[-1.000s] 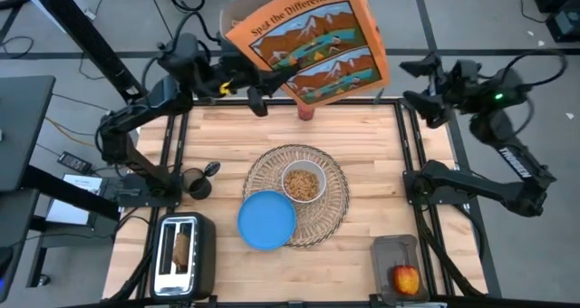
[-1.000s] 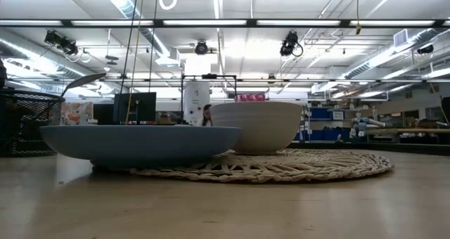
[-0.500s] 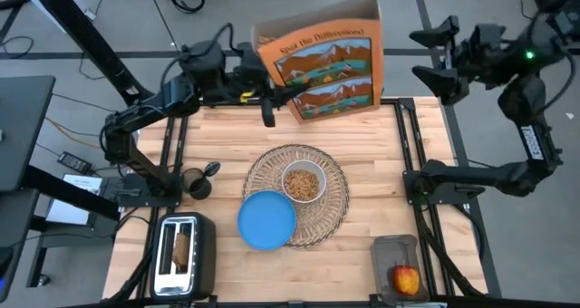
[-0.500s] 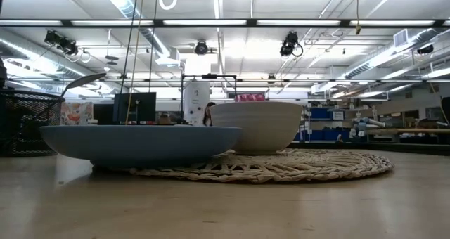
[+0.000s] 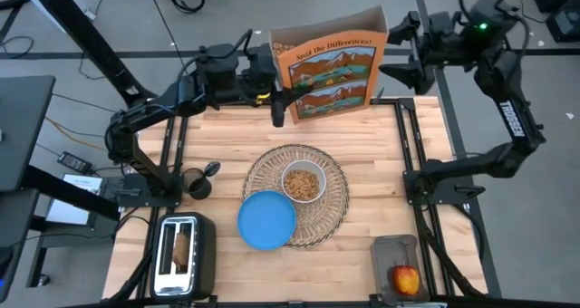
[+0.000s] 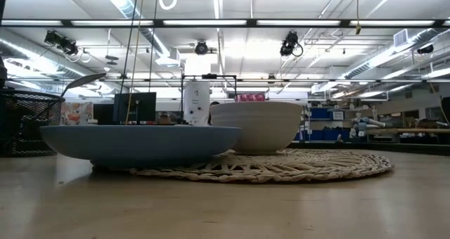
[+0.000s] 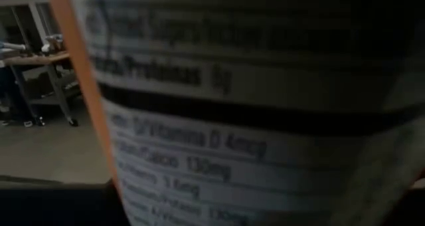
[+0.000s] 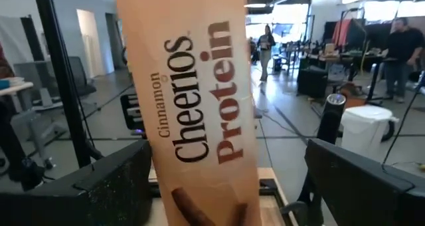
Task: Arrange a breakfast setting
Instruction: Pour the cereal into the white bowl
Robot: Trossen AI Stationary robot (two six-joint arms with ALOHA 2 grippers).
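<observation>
One orange cardboard cereal box point(image 5: 332, 65) hangs upright above the far edge of the wooden surface point(image 5: 217, 136), gripped at its side by the left claw point(image 5: 279, 98). The right claw point(image 5: 405, 62) stands wide open just beside the box's other side. Nearer lie one round wicker placemat point(image 5: 333, 210), one white bowl point(image 5: 303, 182) of cereal, one blue plate point(image 5: 266, 220), one toaster point(image 5: 184, 253) and one apple point(image 5: 406, 278).

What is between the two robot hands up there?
The orange cereal box. In the high view it stands between the left gripper, which grips its side, and the open right gripper, which is just beside it.
</observation>
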